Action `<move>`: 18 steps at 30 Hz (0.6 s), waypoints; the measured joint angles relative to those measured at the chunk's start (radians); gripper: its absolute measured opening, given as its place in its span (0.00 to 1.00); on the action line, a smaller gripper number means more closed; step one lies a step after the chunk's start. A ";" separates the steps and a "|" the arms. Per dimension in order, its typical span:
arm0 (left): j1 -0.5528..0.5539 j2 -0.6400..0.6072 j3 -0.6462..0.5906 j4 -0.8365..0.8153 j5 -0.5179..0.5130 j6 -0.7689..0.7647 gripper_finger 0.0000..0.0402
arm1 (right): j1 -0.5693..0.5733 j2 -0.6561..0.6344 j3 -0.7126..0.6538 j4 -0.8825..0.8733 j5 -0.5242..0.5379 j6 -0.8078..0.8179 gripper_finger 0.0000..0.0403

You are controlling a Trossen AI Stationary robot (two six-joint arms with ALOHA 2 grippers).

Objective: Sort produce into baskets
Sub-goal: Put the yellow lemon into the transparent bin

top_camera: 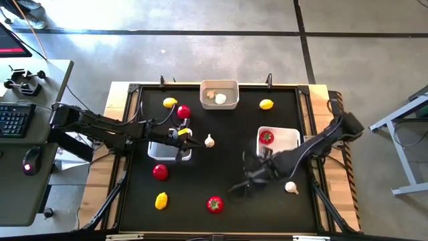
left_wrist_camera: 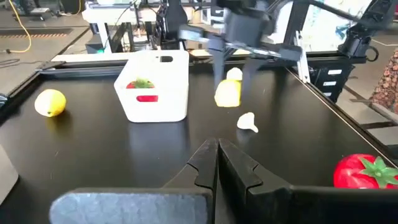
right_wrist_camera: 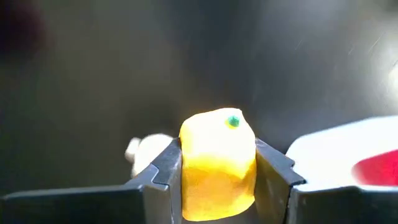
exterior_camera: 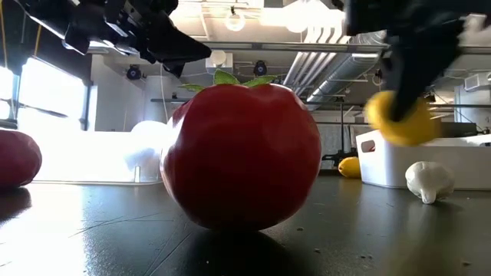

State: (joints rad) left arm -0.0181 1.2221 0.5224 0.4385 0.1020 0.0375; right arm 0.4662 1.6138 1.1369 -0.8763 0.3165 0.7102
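While you look down from above, you see a black table top [top_camera: 221,194] framed in pale wood, standing on a grey concrete floor [top_camera: 200,40], with a desk [top_camera: 27,134] carrying a keyboard [top_camera: 12,119] at the left. At table height you look past the produce into a bright room of ceiling pipes and windows.

Your right arm [top_camera: 314,144] reaches in from the right edge, bent low over the middle of the table; its gripper [right_wrist_camera: 217,168] is clamped on a lemon [right_wrist_camera: 217,165], held above the surface. Your left arm [top_camera: 107,130] stretches across from the left, its gripper [left_wrist_camera: 217,158] with fingers pressed together above the left basket [top_camera: 167,152].

One tomato [top_camera: 267,137] lies in the right basket [top_camera: 287,137], and garlic bulbs [top_camera: 215,97] lie in the far basket [top_camera: 219,85]. Loose on the table are more lemons, tomatoes and garlic.

The right wrist view shows the held lemon squeezed between both fingers; from above it is hidden in blur. The low view is mostly filled by one near tomato [exterior_camera: 242,157].
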 joint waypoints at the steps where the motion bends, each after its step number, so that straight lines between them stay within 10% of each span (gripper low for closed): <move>1: 0.000 0.000 0.000 0.000 0.000 0.000 0.00 | -0.019 -0.021 -0.031 0.049 0.019 -0.029 0.30; 18: 0.000 0.006 0.000 -0.002 -0.070 -0.094 0.04 | -0.251 -0.113 -0.433 1.136 0.102 -0.485 0.30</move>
State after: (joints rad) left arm -0.0181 1.2276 0.5224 0.4366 0.0321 -0.0567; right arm 0.2155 1.5013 0.7037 0.2594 0.4187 0.2250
